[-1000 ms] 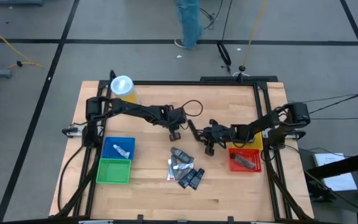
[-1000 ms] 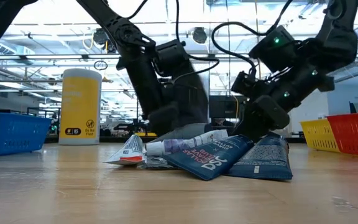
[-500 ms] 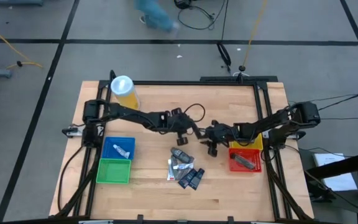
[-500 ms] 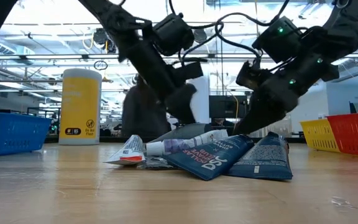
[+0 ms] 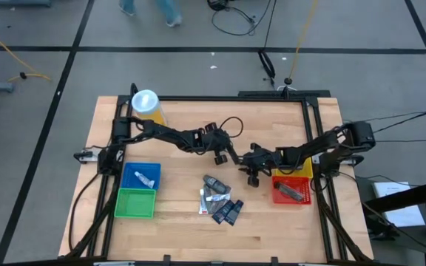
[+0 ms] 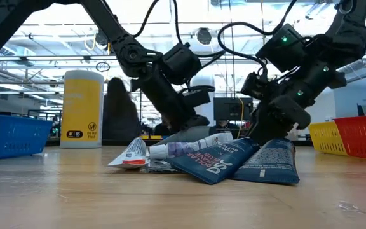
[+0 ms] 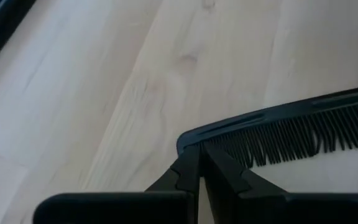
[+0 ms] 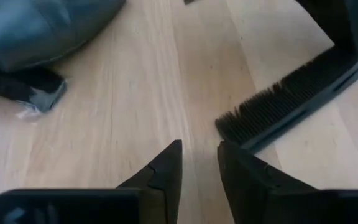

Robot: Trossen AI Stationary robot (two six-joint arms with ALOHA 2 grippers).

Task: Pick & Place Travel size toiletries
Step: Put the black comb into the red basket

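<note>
L gripper pinches black comb; R gripper apparently empty

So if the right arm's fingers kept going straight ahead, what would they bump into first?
Probably the black comb: it is held by the left gripper just ahead of the right one, slightly off to one side. Depth is uncertain.

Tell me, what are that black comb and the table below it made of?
The comb looks like moulded plastic: uniformly black, with a smooth, slightly shiny spine and thin, even teeth. The table looks like pale wood, probably sealed: joined boards with visible grain and a soft sheen. Neither can be confirmed by sight.
</note>
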